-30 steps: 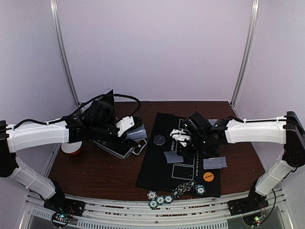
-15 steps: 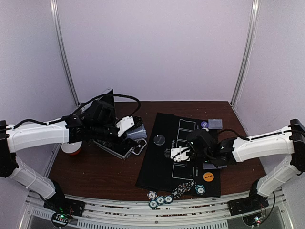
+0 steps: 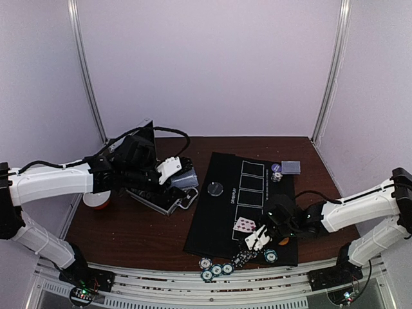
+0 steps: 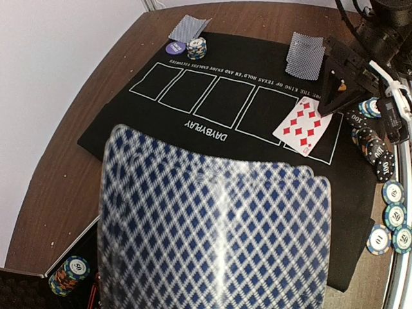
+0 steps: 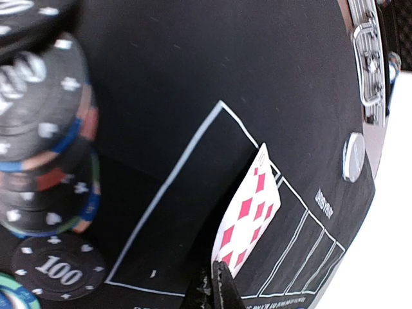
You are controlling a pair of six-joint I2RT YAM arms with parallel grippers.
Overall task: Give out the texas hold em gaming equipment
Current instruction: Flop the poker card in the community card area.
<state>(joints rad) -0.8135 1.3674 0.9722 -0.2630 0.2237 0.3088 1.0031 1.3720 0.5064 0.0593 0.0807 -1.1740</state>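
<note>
Pinching the corner of a face-up red-diamond playing card (image 3: 244,224) with the right gripper (image 3: 257,239), fingertips pressed together. Resting that card in the outlined box at the six o'clock end of the black felt mat (image 3: 219,219). Gripping a fanned stack of blue-lattice-backed playing cards (image 4: 212,238) in the left gripper (image 3: 172,168), at nine o'clock of the mat, by the silver metal case (image 3: 154,196). At six o'clock along the mat's edge, teal-and-white and dark striped-edge round poker chips (image 3: 217,269).
</note>
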